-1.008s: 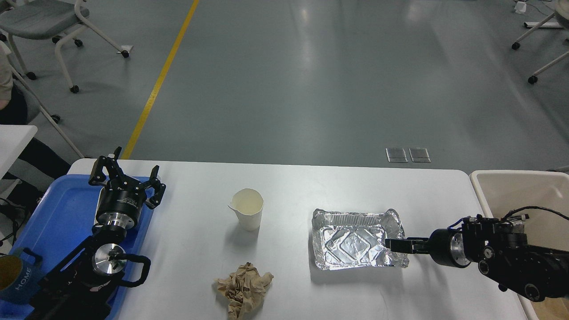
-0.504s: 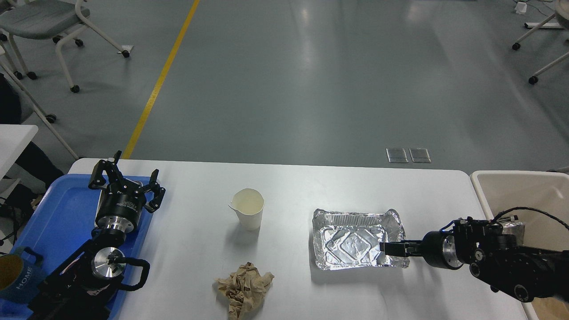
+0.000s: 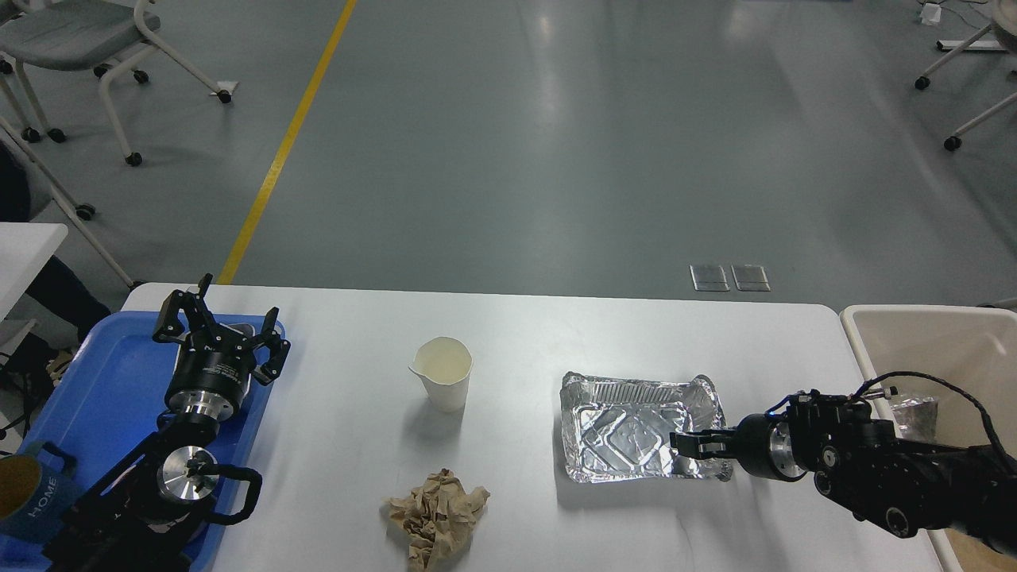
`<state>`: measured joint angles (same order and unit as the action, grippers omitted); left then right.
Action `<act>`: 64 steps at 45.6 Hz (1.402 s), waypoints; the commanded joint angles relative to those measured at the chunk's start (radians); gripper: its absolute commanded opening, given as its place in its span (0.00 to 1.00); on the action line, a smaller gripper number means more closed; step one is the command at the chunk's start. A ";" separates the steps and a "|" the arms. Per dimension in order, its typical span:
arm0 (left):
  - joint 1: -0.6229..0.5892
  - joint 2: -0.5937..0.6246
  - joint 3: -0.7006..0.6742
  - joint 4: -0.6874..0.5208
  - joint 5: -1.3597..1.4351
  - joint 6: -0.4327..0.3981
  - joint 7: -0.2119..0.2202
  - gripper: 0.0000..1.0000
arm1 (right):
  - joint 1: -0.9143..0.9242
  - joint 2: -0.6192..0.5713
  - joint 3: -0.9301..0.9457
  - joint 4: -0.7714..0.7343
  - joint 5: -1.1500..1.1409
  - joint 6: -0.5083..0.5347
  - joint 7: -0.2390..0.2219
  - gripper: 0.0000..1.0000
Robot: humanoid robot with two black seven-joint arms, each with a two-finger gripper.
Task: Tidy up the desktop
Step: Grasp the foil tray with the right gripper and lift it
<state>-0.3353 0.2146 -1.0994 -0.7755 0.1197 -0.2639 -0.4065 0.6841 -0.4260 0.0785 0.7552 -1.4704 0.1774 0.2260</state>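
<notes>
Foil tray (image 3: 636, 425), mid-desk (image 3: 556, 334): right end effector (image 3: 685, 443) has advanced leftward over its near-right rim, fingers apparently closing there, grip unconfirmed; left end effector (image 3: 218, 322) spread, empty; removal likely imminent.

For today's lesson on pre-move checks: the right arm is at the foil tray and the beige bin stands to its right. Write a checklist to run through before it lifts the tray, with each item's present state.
1. Right gripper at the foil tray, on its right rim: ok.
2. Fingers firmly clamped on the rim: cannot tell; they are seen small and dark.
3. Foil tray empty, nothing to spill: ok.
4. Beige bin within reach to the right, with room left: ok.
5. Left gripper open, over the blue tray, clear of the path: ok.
6. Paper cup and crumpled brown paper apart from the foil tray: ok.
</notes>
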 commanded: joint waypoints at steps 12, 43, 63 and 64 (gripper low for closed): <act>0.002 -0.003 0.001 -0.001 0.000 0.000 0.000 0.96 | 0.040 0.001 -0.022 0.007 0.022 0.013 0.019 0.00; 0.010 -0.017 0.004 -0.001 0.001 0.002 0.005 0.96 | 0.176 -0.122 -0.028 0.105 0.150 0.192 0.038 0.00; 0.005 -0.017 0.068 -0.001 0.001 0.015 0.000 0.96 | 0.213 -0.414 -0.025 0.388 0.194 0.206 0.041 0.00; 0.005 -0.017 0.070 -0.001 0.001 0.015 -0.002 0.96 | 0.219 -0.433 -0.026 0.401 0.196 0.206 0.041 0.00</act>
<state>-0.3259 0.1955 -1.0596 -0.7761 0.1212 -0.2510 -0.4013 0.8874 -0.7767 0.0525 1.0895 -1.2777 0.3819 0.2668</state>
